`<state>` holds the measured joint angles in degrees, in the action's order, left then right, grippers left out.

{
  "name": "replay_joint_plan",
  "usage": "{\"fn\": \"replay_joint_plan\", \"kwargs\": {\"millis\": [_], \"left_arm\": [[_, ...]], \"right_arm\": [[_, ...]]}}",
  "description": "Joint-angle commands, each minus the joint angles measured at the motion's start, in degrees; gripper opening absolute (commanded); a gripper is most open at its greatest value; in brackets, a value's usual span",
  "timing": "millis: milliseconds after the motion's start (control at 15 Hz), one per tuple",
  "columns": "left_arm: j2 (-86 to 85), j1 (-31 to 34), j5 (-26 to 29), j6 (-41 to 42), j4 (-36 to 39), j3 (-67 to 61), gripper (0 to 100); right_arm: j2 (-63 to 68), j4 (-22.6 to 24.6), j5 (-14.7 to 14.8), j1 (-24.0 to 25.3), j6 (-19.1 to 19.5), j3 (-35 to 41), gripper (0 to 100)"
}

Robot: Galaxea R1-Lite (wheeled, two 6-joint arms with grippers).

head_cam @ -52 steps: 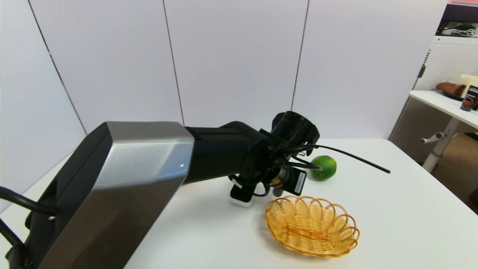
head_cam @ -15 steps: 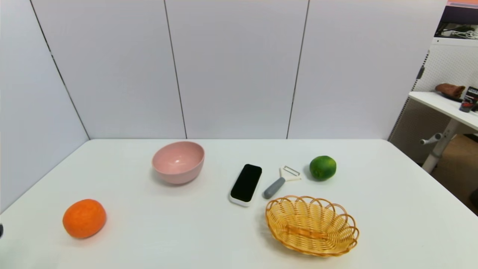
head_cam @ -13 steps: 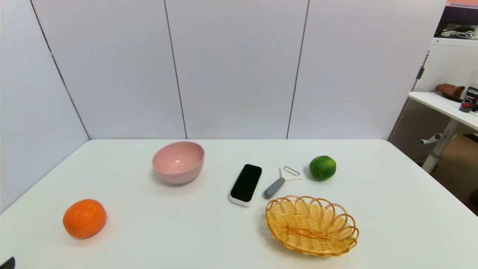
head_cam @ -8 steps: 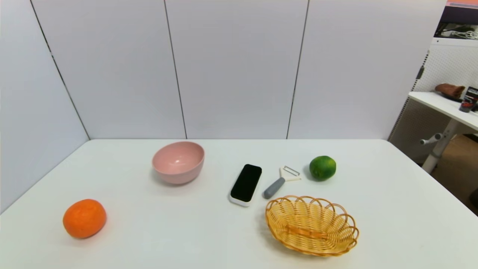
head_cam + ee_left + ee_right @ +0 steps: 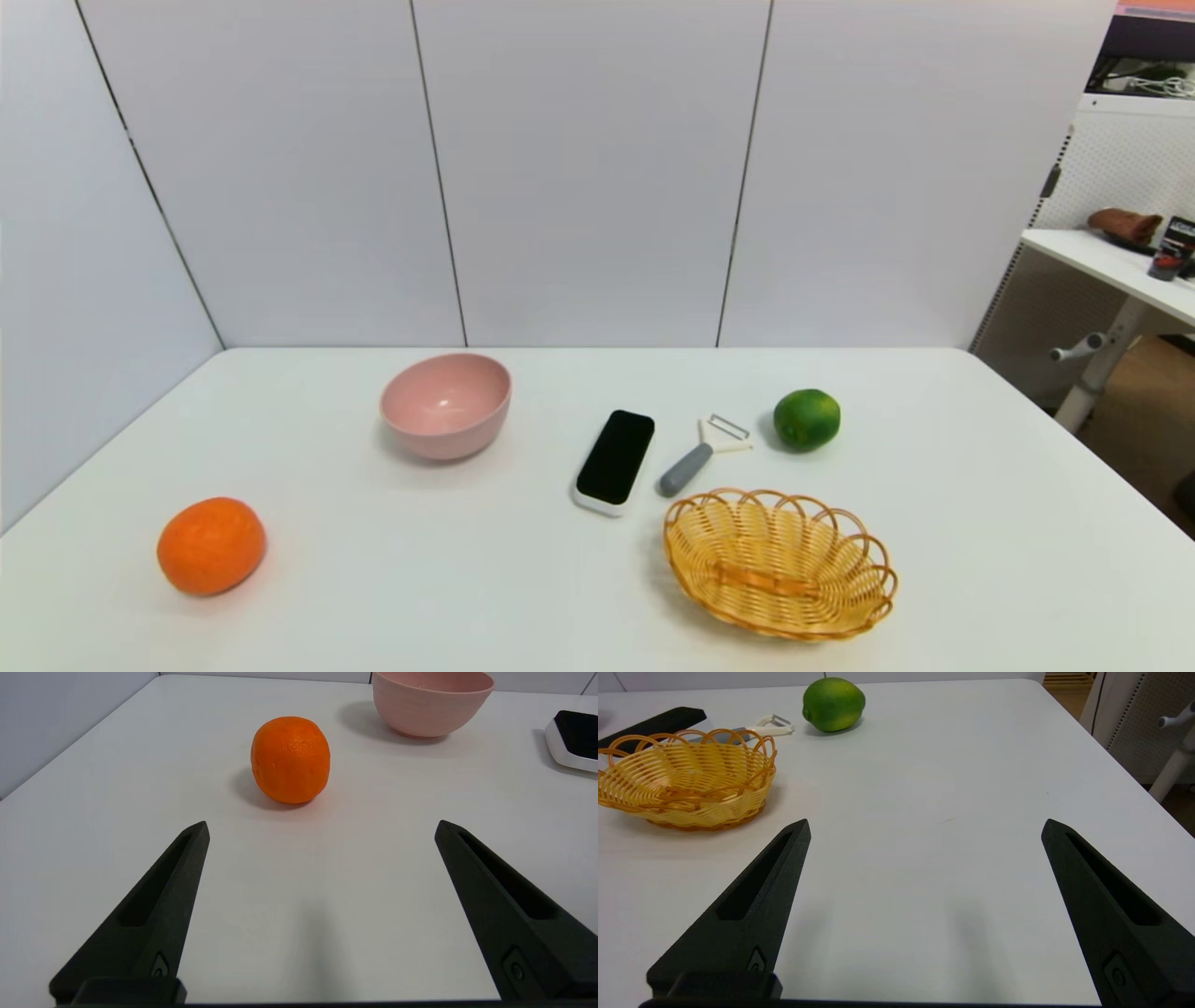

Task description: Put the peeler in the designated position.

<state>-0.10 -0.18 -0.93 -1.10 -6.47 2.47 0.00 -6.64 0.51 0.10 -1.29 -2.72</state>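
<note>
Nearest to us, both arms sit low at the near edge of the white table, outside the head view altogether; we see them only through their own wrist cameras. The left gripper hangs just above bare tabletop with its two black fingers spread wide and nothing between them. The right gripper is likewise spread wide and holds nothing, over the near right part of the table.

Ahead of the left gripper the orange rests on the table, near the front left. Ahead of the right gripper the yellow wicker basket sits right of centre; we see nothing lying in it in the head view.

Just beyond the basket lies the peeler, flat on the table, its grey handle pointing back toward the basket rim and its white forked head angled away toward the lime. It lies between the black device on its left and the lime on its right, apart from both. In the right wrist view the basket's rim hides most of its handle, and the black device is cut off in the left wrist view. No claw touches the peeler.

Farther left, the pink bowl stands upright.
</note>
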Motion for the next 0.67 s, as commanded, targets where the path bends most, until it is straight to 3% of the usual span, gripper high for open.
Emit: {"fn": "replay_joint_plan", "kwargs": {"millis": [67,667], "left_arm": [[0.1,0.0,0.0,-0.1,0.0,0.0,100],[0.1,0.0,0.0,-0.1,0.0,0.0,100]], "right_arm": [[0.1,0.0,0.0,0.0,-0.1,0.0,100],[0.1,-0.1,0.1,0.0,0.1,0.0,100]]}}
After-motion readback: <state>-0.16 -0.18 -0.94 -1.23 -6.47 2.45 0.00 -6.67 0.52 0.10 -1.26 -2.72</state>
